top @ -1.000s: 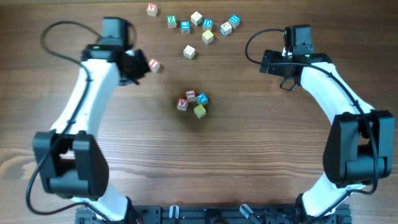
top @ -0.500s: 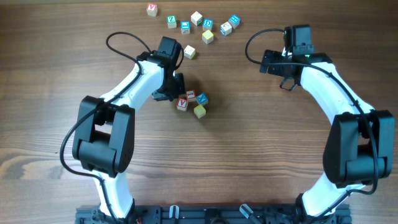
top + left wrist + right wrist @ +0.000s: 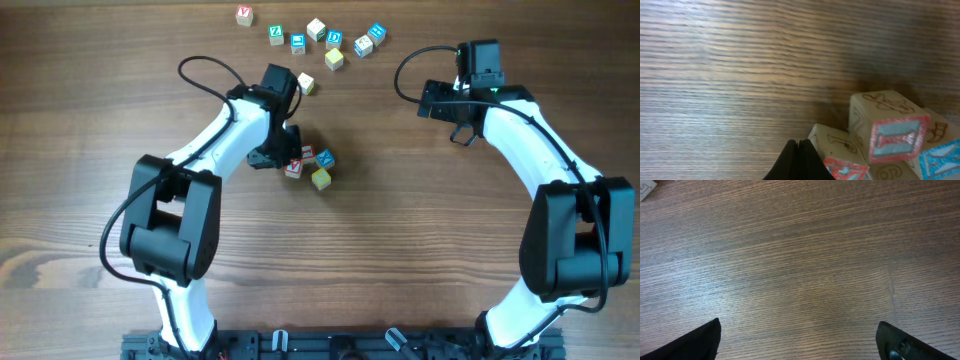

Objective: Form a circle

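Observation:
The circle (image 3: 310, 165) is a tight cluster of small wooden cubes at mid-table: red-lettered cubes (image 3: 293, 168), a blue-lettered one (image 3: 325, 158) and a plain yellow one (image 3: 320, 179). My left gripper (image 3: 281, 152) is shut and sits low at the cluster's left edge. In the left wrist view its closed tips (image 3: 799, 150) rest beside a red-lettered cube (image 3: 840, 167), with a cube bearing a red "I" (image 3: 897, 140) just beyond. My right gripper (image 3: 455, 125) stands open over bare wood at the back right, with nothing between its fingers (image 3: 799, 340).
Several loose lettered cubes (image 3: 316, 30) are scattered along the back edge, and one pale cube (image 3: 306, 84) lies just behind my left wrist. A cube corner (image 3: 646, 189) shows at the top left of the right wrist view.
My left arm has swung from the far left in to the cluster's left side. The red-lettered cube that lay alone at the left no longer shows there. The right arm has not moved.

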`<state>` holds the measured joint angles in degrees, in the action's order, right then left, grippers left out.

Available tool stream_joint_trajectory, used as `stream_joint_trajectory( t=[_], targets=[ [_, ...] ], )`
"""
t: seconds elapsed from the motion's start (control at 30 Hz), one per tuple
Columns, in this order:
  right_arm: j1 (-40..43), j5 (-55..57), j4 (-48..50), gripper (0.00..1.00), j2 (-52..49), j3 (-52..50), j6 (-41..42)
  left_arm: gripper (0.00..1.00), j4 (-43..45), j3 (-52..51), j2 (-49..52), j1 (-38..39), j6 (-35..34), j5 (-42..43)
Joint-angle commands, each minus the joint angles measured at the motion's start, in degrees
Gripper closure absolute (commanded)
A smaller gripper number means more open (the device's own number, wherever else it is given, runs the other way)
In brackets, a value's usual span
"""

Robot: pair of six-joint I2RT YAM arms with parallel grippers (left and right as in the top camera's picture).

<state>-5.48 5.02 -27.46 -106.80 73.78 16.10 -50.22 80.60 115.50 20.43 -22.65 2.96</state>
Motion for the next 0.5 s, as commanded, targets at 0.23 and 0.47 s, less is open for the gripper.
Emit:
stream_joint_trajectory(
  t=[0.23, 0.47],
  targets=[
    [-0.09, 0.61, -0.02, 0.00, 1.27, 0.87, 0.48, 0.96, -0.50, -0.13, 0.02, 1.33, -0.55, -2.80],
    [-0.09, 0.61, -0.02, 0.00, 1.27, 0.87, 0.46, 0.59, -8.20, 4.09, -0.33, -0.17, -0.02, -7.52]
  ],
)
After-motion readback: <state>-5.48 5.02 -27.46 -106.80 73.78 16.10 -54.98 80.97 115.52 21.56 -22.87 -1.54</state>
